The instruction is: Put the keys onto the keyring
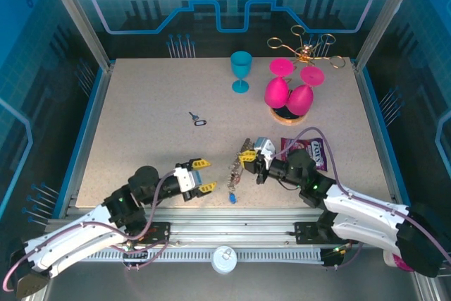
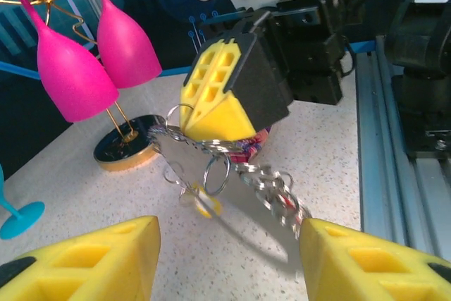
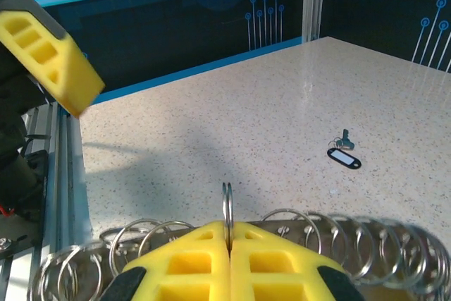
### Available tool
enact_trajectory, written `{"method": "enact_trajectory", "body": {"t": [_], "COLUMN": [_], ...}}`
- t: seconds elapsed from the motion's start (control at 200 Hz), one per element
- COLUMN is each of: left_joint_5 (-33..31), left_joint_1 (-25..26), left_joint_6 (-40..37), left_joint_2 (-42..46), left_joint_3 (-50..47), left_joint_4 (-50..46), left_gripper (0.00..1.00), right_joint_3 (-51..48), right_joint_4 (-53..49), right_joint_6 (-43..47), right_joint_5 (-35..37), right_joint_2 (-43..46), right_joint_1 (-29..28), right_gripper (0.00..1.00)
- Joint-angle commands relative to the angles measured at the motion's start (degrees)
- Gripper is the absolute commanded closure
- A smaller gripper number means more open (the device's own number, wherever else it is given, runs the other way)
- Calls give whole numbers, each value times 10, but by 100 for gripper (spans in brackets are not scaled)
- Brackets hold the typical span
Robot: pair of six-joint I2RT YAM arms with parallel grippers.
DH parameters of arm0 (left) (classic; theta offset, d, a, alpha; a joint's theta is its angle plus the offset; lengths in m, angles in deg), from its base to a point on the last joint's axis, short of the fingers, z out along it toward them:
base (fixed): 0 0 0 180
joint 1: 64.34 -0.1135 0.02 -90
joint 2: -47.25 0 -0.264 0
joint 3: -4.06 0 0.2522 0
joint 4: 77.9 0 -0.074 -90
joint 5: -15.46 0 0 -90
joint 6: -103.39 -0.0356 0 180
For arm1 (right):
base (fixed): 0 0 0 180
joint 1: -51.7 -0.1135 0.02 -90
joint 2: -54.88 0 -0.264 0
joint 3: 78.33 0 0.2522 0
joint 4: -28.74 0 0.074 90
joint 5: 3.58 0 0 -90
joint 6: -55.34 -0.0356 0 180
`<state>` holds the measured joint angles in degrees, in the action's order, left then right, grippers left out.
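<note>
My right gripper (image 1: 248,160) is shut on one ring of the keyring (image 1: 236,170), a silver chain of rings that hangs from it down toward the table. A blue-tagged key (image 1: 232,197) dangles at its low end. In the left wrist view the keyring (image 2: 271,188) carries a yellow-tagged key (image 2: 204,202). My left gripper (image 1: 204,175) stands open just left of the chain, its fingers (image 2: 84,259) wide apart and the chain's end near the right one. In the right wrist view the gripper (image 3: 227,229) pinches a ring (image 3: 227,202). A dark-tagged key (image 1: 198,119) (image 3: 344,156) lies loose on the table.
Two pink goblets (image 1: 289,95) hang upside down on a gold wire stand (image 1: 304,48) at the back right, with a teal goblet (image 1: 241,70) beside them. A purple packet (image 1: 310,151) lies under the right arm. The table's metal rail (image 1: 232,220) runs close by.
</note>
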<state>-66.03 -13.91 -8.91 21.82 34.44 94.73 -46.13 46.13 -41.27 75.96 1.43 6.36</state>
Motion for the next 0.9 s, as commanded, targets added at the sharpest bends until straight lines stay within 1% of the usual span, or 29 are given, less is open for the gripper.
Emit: {"method": "enact_trajectory", "body": {"t": [0.0,0.09,0.165,0.25,0.335,0.415,0.52,0.625,0.896], "left_joint_5": [-41,-69,-64,-38,13,44,77,101,122], "left_joint_1": [1,-1,-4,-7,-14,-20,-28,-35,-44], "left_joint_6": [27,31,34,44,51,66,83,102,117], "left_joint_2": [24,3,-37,-85,-122,-145,-165,-176,-209], "left_joint_3": [37,42,51,57,65,73,69,57,45], "left_joint_4": [-41,-7,18,55,85,104,136,173,219], "left_gripper": [45,48,51,54,61,63,65,66,66], "right_joint_3": [-6,-11,-12,-7,0,10,21,27,36], "right_joint_4": [85,101,109,111,108,90,78,80,92], "right_joint_6": [12,23,30,37,42,56,69,74,75], "right_joint_5": [-85,-136,-171,-203,-229,-263,-281,-284,-293], "right_joint_2": [-8,-16,-20,-21,-19,-17,-18,-22,-38], "right_joint_1": [24,36,43,48,52,53,54,54,53], "right_gripper": [100,100,100,100,100,100,100,100,100]}}
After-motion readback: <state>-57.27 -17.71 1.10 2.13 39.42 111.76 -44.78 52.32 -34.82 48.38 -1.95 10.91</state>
